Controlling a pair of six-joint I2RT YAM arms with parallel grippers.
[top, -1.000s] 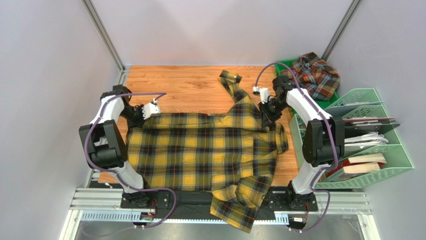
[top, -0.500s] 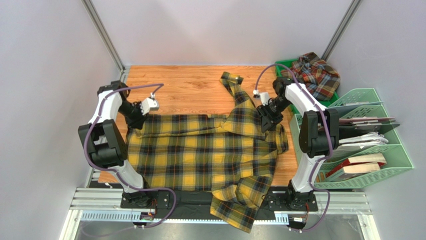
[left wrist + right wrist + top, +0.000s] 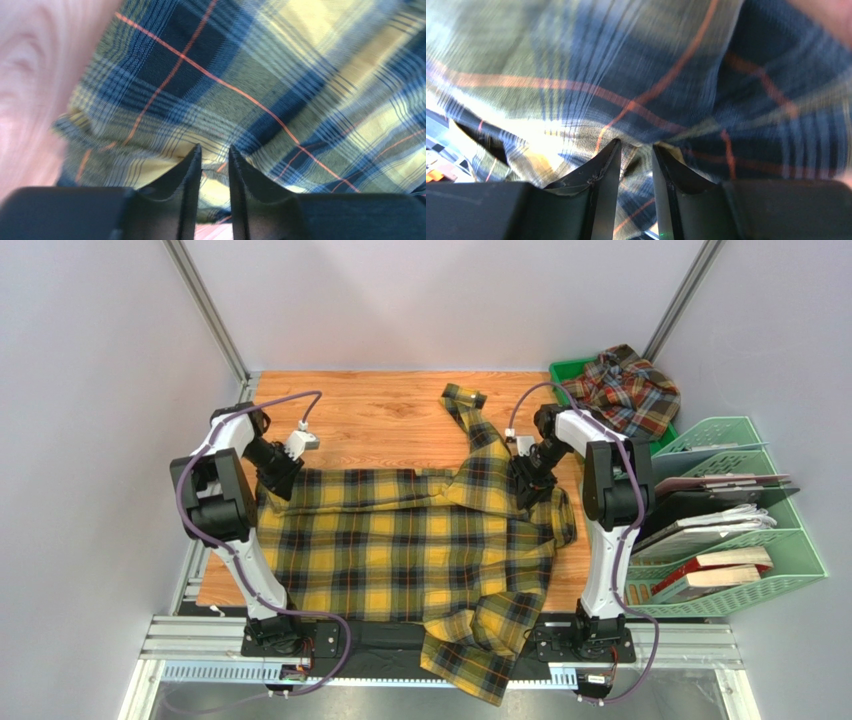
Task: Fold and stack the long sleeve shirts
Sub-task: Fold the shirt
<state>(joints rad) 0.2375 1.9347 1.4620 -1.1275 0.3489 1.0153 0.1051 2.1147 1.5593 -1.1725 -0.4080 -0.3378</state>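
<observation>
Nearest me, the near sleeve (image 3: 478, 652) of the yellow shirt (image 3: 400, 550) hangs over the near edge of the desk (image 3: 370, 405), between the two arm bases. The shirt's body lies spread flat across the desk, taking most of its width, with the collar end to the right.

At the body's far left corner I have the left tool (image 3: 276, 480) down at the cloth. On its wrist camera the fingers (image 3: 190, 170) stand a narrow gap apart, with plaid showing through the gap and nothing pinched.

The right tool (image 3: 526, 486) sits at the far right of the body, where the other sleeve branches off. Its fingers (image 3: 606, 165) are also slightly apart over blurred cloth, gripping nothing that I can see.

The far sleeve (image 3: 468, 415) runs away from me over bare wood toward the back. Right of the desk stand racks (image 3: 745, 540) with folders and books. At the far right corner the red shirt (image 3: 628, 390) lies crumpled in a heap on the tray (image 3: 560, 370).
</observation>
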